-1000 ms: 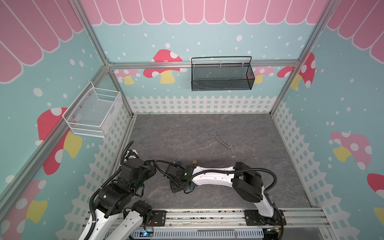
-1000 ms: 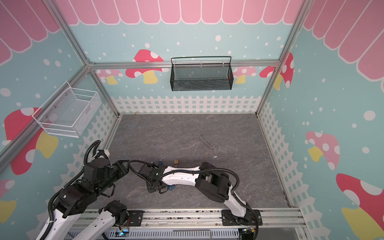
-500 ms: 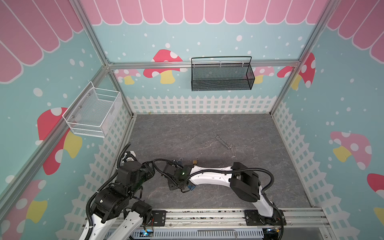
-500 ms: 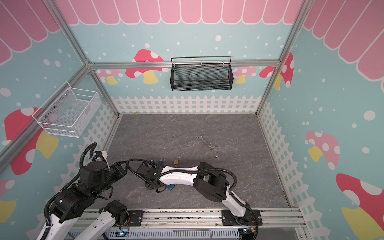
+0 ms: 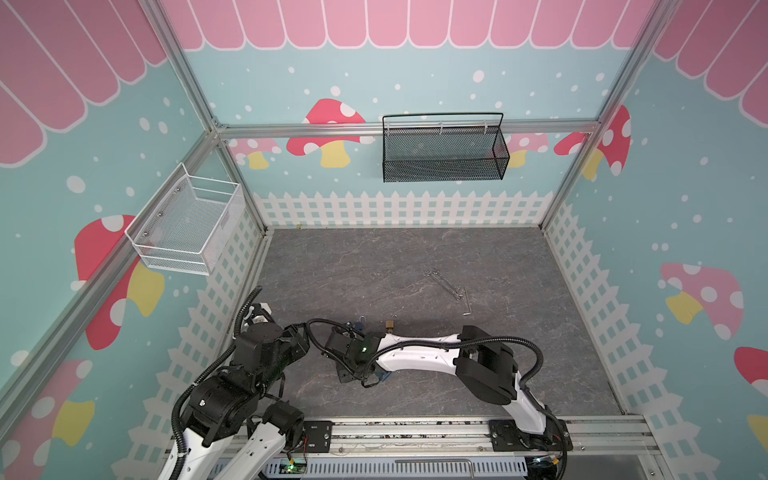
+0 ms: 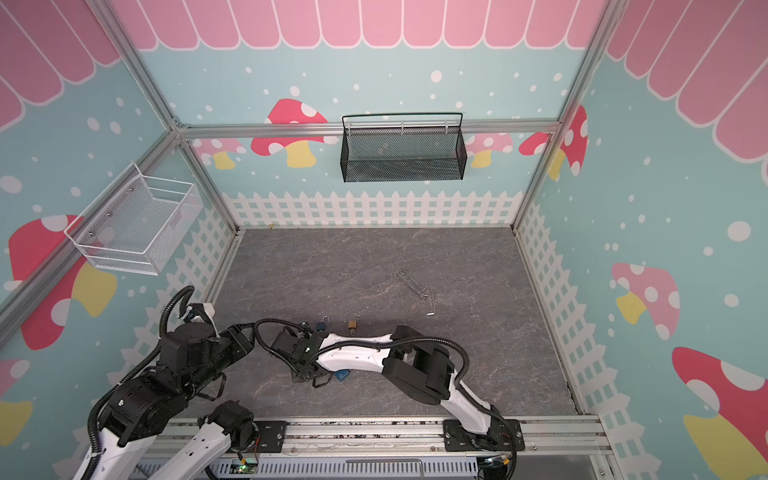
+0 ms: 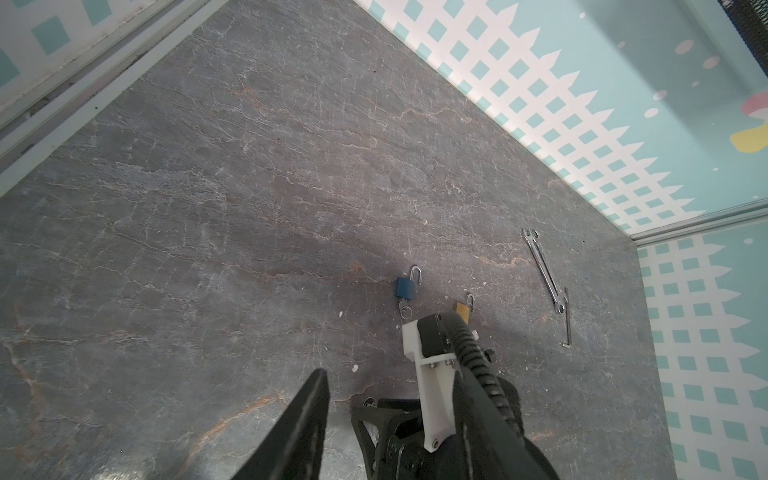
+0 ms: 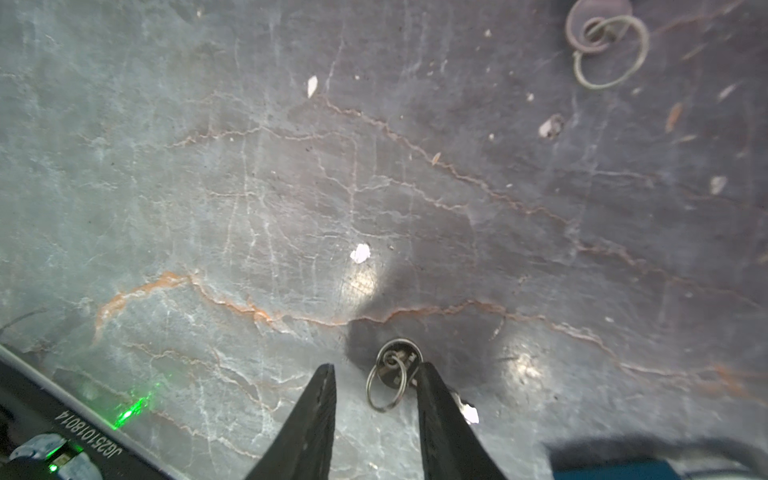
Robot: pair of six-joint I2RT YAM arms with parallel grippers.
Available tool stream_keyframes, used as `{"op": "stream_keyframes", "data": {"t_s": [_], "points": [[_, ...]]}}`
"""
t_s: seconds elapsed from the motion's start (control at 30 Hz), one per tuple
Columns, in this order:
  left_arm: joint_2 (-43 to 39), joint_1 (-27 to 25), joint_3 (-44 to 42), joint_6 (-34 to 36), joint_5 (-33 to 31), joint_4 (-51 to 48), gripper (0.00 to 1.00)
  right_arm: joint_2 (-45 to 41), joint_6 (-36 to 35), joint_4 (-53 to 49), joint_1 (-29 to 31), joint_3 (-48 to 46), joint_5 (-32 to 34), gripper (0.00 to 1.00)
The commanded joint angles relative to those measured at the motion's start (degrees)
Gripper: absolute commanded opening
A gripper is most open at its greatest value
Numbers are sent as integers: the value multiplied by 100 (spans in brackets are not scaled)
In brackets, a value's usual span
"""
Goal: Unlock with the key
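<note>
**gearhead_lu:** So where's the key (image 8: pixel 397 365) sitting?

**benchrat:** Flat on the grey floor (image 8: pixel 249 187), right between the tips of the right gripper (image 8: pixel 376 368). In the right wrist view its round head, with a little split ring (image 8: pixel 385 388) through it, touches one finger (image 8: pixel 436 407). The other finger stands clear of it. So the jaws are partly apart and nothing's actually pinched.

**gearhead_lu:** And the locks?

**benchrat:** The blue padlock (image 7: pixel 405 287) and brass padlock (image 7: pixel 462 309) lie near each other, further out on the floor, shackles toward the back wall. The blue one has a second key (image 7: pixel 404 309) on a ring right at its base. In both top views the right arm (image 5: pixel 415 357) reaches low across to the left half, and a blue item (image 6: pixel 343 376) peeks out from under it.

**gearhead_lu:** Left gripper?

**benchrat:** The left gripper (image 5: pixel 308 343) hangs just beside the right wrist. Both of its fingers (image 7: pixel 309 411) make it into the left wrist view, but just how wide it stands can't be told. Two wrenches (image 5: pixel 444 284) and a hex key (image 5: pixel 467 301) lie well off to the right.
</note>
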Motion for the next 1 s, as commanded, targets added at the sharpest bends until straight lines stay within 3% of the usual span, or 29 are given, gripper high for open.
{"op": "stream_keyframes", "data": {"t_s": [0.0,0.5,0.97], "points": [[-48,27,24,-21,-45,-51,48,171,156,-161,59,162,139,34],[-35,27,41,-15,-88,-52,49,310,74,-337,72,384,197,26],[-83,28,19,-15,-71,-70,49,354,174,-407,164,464,215,28]]}}
